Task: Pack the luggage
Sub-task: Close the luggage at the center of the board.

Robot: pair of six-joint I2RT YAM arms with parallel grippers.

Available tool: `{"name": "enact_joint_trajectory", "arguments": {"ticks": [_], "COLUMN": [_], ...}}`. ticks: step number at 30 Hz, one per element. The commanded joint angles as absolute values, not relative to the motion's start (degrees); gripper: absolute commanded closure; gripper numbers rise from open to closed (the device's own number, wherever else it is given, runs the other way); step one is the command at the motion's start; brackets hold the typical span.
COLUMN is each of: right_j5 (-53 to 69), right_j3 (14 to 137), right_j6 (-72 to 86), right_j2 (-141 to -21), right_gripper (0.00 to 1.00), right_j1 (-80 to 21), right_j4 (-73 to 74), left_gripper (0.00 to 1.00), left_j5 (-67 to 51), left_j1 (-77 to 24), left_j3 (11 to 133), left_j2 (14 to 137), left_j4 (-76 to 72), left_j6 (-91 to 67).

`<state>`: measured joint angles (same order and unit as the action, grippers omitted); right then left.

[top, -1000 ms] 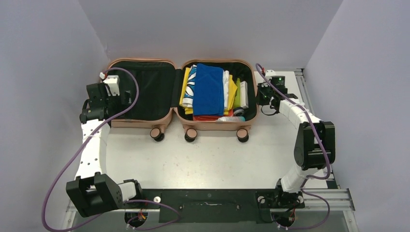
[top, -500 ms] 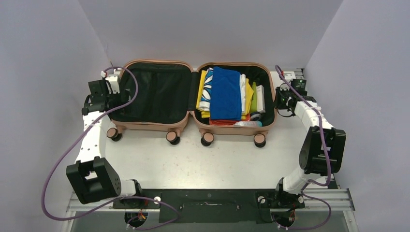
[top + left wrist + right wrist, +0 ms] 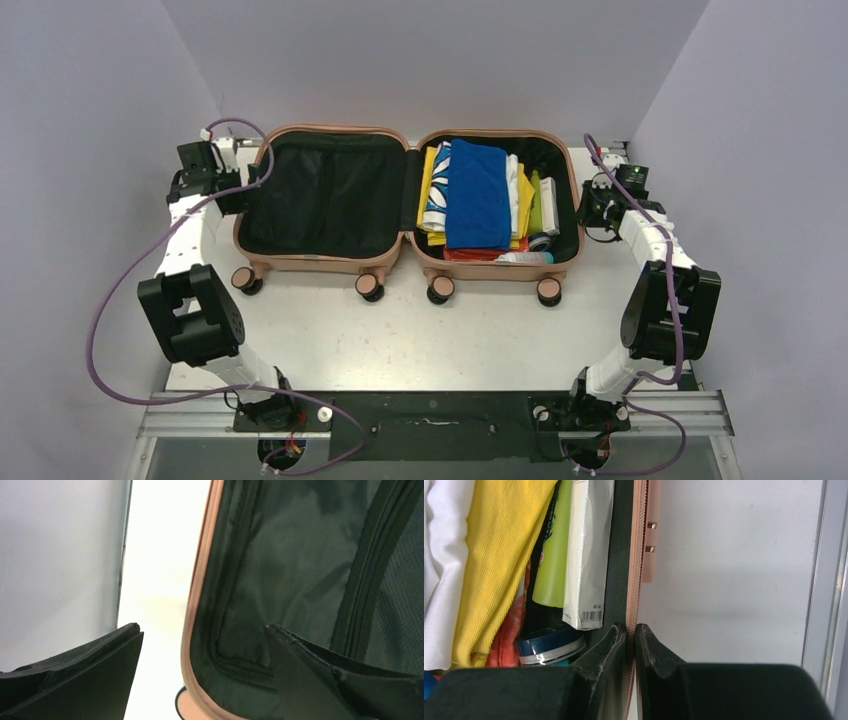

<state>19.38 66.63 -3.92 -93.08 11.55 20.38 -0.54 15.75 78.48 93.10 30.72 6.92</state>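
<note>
High view from behind, wrist views close on opposite luggage (image 3: 330, 200) edges

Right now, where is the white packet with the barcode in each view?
Top external: white packet, at the right edge inside the luggage.
Left wrist: not in it.
Right wrist: packet upper middle, beside the green bottle.
Shared landmark: the luggage's pink rim.
</note>
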Motion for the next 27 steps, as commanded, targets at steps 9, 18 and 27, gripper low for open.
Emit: {"name": "enact_joint_trajectory", "arguments": {"ticks": [9,18,27], "right_j5": [16.09,16.08,12.87], "right_j3": [67.06,66.80,67.57], "right_j6": [-4.73,-4.01,-4.61], "right_j2": [-86.32,-86.44,-87.03], "right_gripper": [0.66,0.59,0.45], "right_j1": [9.50,8.00,8.29], "right_j4": [16.10,15.91,16.65], "left_gripper": [0.17,0.57,1.00], "left_j5": [-8.44,-8.66,-6.62], "left_j1": [20.65,20.65,20.18], "left_j3": [88.32,89.91,90.20], "left_j2": [104.25,108.57,108.98], "left_j4": [29.18,29.59,29.14], "left_j6": [6.31,7.49,8.35]}}
